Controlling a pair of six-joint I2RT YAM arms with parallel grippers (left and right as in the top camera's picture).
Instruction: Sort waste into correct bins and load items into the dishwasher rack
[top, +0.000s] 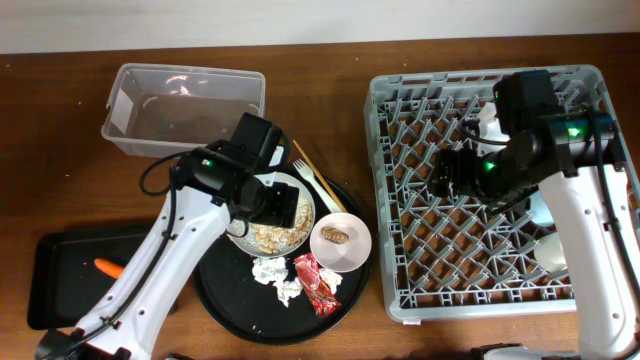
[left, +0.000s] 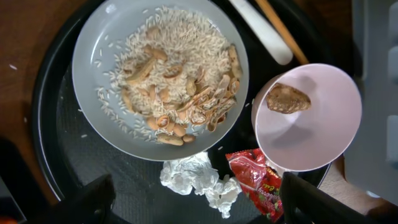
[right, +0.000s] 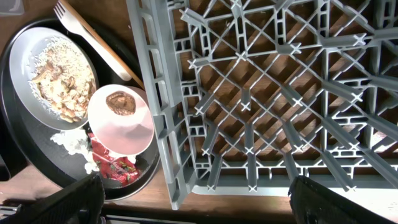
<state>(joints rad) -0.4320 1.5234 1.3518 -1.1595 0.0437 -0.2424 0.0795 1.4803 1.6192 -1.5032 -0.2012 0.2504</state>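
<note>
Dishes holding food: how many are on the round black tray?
2. The grey plate of rice-like scraps lies left on the round black tray; the pink bowl holding a brown lump sits close beside it on its right. None seem hidden.

The brown wooden table (top: 60, 150) carries a clear plastic tub (top: 150, 112) at the back left and a shallow black rectangular tray (top: 58, 285) at the front left. A large round black tray (top: 238, 308) sits beside that, and the grey dishwasher rack (top: 379, 205) is on the right.
</note>
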